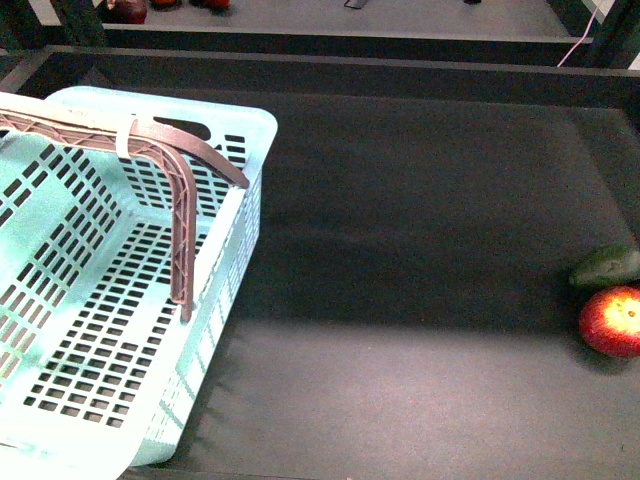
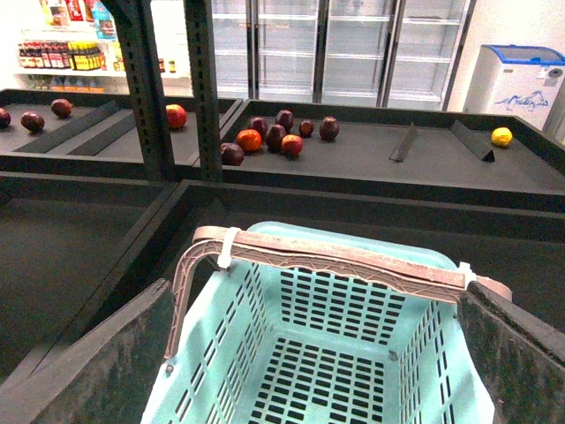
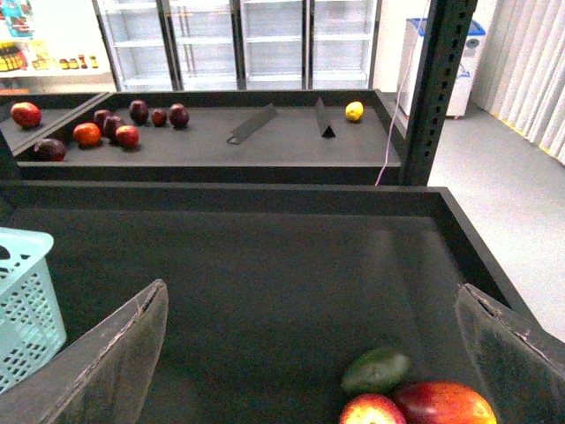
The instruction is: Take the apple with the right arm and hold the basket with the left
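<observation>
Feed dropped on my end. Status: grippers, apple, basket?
Left gripper open at basket, handle not gripped. Right gripper open, empty. Apple far right, untouched. Green fruit right beside it, crowding the approach.

Dark display shelves, glass-door fridges, grey floor

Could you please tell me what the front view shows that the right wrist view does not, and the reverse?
Only the front view shows the handle of the basket, with its white zip tie. Only the right wrist view shows the open right tool, a second red fruit beside the apple, a yellow fruit and glass-door fridges. Both show part of the basket, the apple and the green fruit next to it.
</observation>
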Controlling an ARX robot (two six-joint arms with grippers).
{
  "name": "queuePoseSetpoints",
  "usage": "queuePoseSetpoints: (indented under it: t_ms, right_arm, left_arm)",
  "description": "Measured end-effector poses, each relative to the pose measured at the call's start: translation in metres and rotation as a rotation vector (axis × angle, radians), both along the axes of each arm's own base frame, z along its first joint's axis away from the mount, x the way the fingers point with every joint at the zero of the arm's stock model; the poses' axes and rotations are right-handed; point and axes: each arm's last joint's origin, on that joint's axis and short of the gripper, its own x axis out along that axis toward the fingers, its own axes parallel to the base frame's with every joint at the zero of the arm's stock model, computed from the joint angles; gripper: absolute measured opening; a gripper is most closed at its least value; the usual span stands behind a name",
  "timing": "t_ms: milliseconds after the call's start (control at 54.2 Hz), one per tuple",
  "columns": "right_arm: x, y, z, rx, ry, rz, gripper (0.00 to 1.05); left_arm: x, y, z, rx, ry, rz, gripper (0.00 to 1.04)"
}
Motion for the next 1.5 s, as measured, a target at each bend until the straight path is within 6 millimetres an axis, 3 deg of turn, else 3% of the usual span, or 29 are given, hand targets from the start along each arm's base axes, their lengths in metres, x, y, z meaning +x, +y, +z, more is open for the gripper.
queuePoseSetpoints:
  t_ms: [757,812,886,978,1145,1237,1385,1495]
  right_arm:
    - [0.0,0.0,0.0,0.0,0.0,0.0,0.96]
    - [0.0,0.0,0.0,0.0,0.0,0.0,0.96]
    - [0.0,0.0,0.0,0.0,0.0,0.001,0.96]
    - [0.0,0.0,0.0,0.0,0.0,0.0,0.96]
    - [0.0,0.0,0.0,0.0,0.0,0.0,0.96]
    - [0.0,0.0,0.0,0.0,0.0,0.001,0.96]
    - [0.0,0.0,0.0,0.0,0.0,0.0,0.96]
    - [0.0,0.0,0.0,0.0,0.0,0.0,0.96]
  left_arm:
    - [0.0,0.0,0.0,0.0,0.0,0.0,0.98]
    - [0.0,0.0,-0.001,-0.05,0.104,-0.057,0.98]
    - [0.002,0.001,-0.004,-0.203,0.4,-0.11,0.98]
    - [0.008,0.004,-0.009,-0.307,0.491,-0.09,0.98]
    - [0.038,0.011,0.006,-0.471,0.506,-0.067,0.98]
    - [0.064,0.013,0.011,-0.608,0.569,-0.055,0.98]
    - [0.105,0.009,0.002,-0.828,0.739,0.075,0.98]
    - [0.149,-0.003,0.01,-0.967,0.794,0.163,0.98]
